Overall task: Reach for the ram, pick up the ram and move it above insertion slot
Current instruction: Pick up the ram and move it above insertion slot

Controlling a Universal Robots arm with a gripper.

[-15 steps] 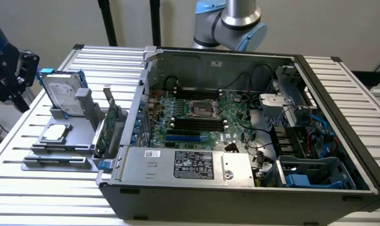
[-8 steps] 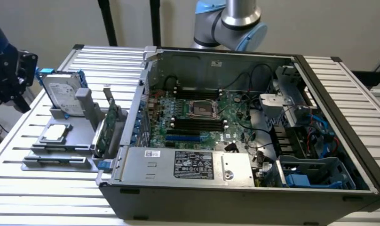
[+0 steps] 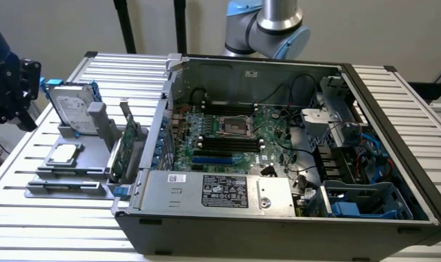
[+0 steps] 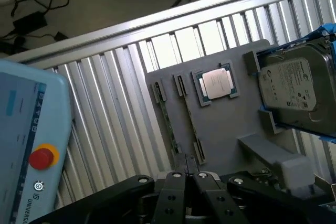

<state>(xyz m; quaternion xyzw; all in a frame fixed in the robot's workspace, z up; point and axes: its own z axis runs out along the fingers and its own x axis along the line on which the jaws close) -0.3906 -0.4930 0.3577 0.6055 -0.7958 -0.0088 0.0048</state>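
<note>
Ext. view: gripper hangs at the left, apart from the gray holder. Ram sits untouched in the holder's near slot. Insertion slot in the PC looks empty. Reach barely begun, I'd judge.

Wrist view: fingers together, gripping nothing. Ram edge-on, hard to make out.

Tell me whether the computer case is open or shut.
Open: the case has no side panel on, and the motherboard lies exposed inside.

Robotics lab, opened computer case on slatted aluminium table, teach pendant, grey parts fixture
</note>
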